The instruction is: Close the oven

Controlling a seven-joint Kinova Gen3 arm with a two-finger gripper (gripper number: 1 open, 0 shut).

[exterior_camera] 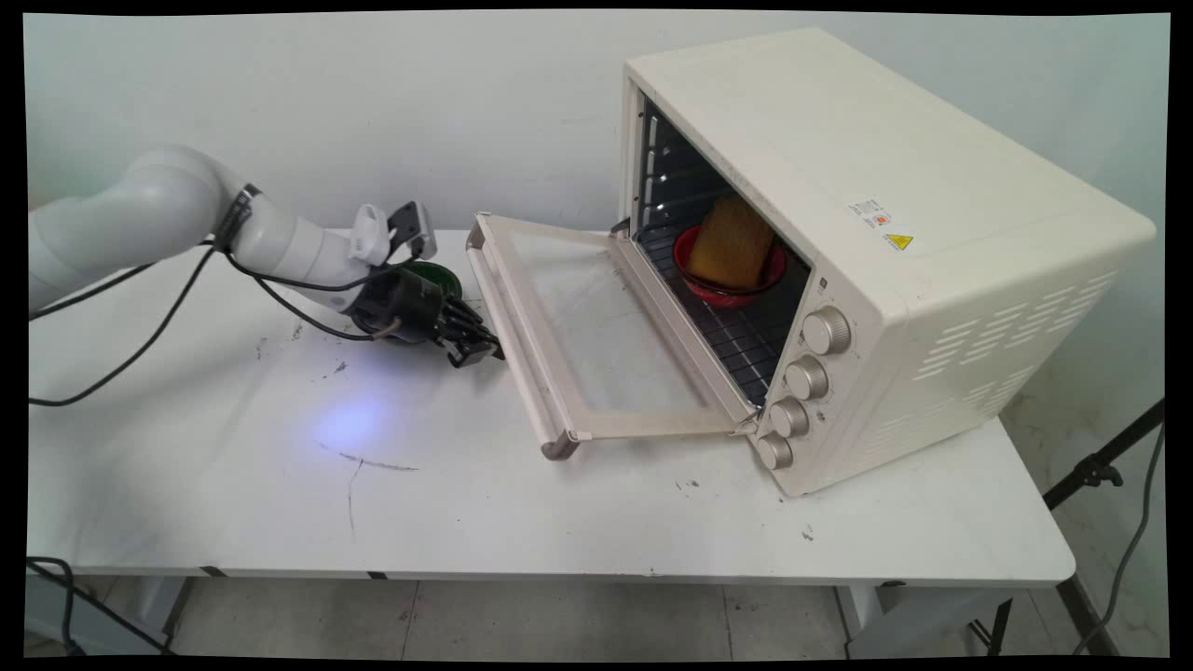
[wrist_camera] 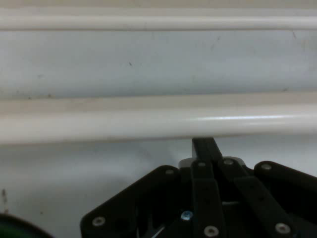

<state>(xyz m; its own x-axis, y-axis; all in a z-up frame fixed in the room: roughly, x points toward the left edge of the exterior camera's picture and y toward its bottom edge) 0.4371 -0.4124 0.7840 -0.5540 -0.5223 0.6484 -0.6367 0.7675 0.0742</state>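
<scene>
A cream toaster oven (exterior_camera: 876,252) stands on the white table with its glass door (exterior_camera: 596,335) folded down flat toward the left. Inside, on the wire rack, a red bowl (exterior_camera: 729,284) holds a yellow-brown sponge-like block (exterior_camera: 732,242). My gripper (exterior_camera: 480,352) hovers low over the table, right beside the door's handle bar (exterior_camera: 508,340). In the hand view the handle bar (wrist_camera: 148,121) runs across the picture. The gripper (wrist_camera: 205,145) is shut, its tips just under the bar's edge, and holds nothing.
A dark green round object (exterior_camera: 440,276) sits on the table behind the wrist, and its edge shows in the hand view's lower left corner (wrist_camera: 15,230). The oven knobs (exterior_camera: 806,377) face left. Black cables hang from the arm at left.
</scene>
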